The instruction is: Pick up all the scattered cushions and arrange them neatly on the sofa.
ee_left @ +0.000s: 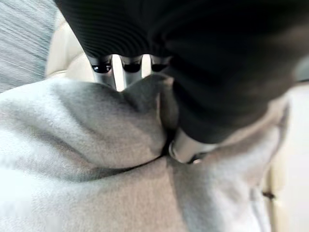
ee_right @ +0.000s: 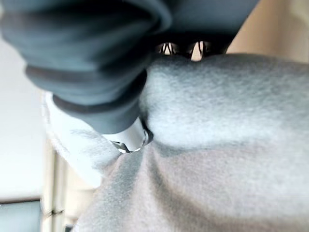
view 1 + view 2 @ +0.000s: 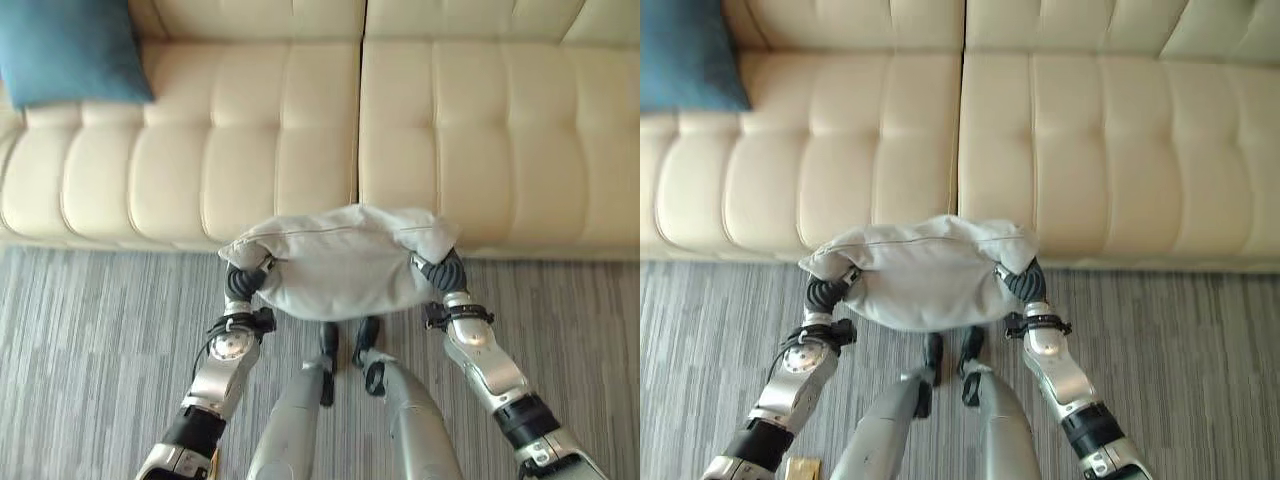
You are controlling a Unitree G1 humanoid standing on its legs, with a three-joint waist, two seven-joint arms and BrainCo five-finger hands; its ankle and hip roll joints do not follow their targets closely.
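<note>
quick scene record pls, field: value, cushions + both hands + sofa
held item: grey cushion, carried between both hands in front of the sofa's front edge, above the carpet
left hand: thumb and fingers pinch the grey cushion's left end
right hand: thumb and fingers pinch the grey cushion's right end
sofa: cream, tufted, two seat sections
already on sofa: blue cushion, at the left end of the seat
floor: striped grey carpet
task state: grey cushion lifted, not yet on the seat
</note>
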